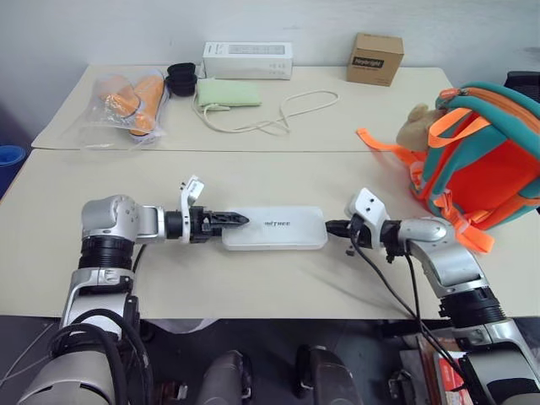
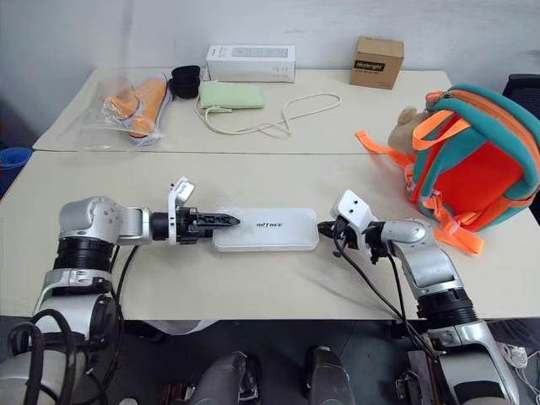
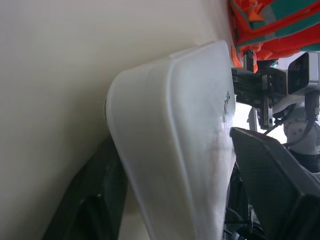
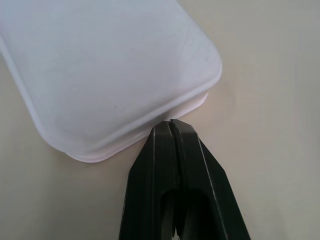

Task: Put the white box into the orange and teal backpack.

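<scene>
The white box point(image 1: 274, 229) lies flat across the middle of the near table, its dark lettering facing up. My left gripper point(image 1: 240, 220) is at the box's left end. In the left wrist view its two fingers point(image 3: 95, 200) sit on either side of that end, both against it. My right gripper point(image 1: 330, 226) is shut, and its joined tips point(image 4: 170, 124) touch the rim of the box's right end. The orange and teal backpack point(image 1: 483, 160) stands at the right of the table, apart from the box, with a beige plush toy point(image 1: 413, 126) on its left side.
The far table point(image 1: 354, 126) holds a long white carton point(image 1: 247, 59), a brown cardboard box point(image 1: 375, 58), a green pouch point(image 1: 228, 91) with a looped white cord, a black item point(image 1: 180, 78) and a plastic bag of orange things point(image 1: 131, 101). Orange straps point(image 1: 380, 142) trail from the backpack.
</scene>
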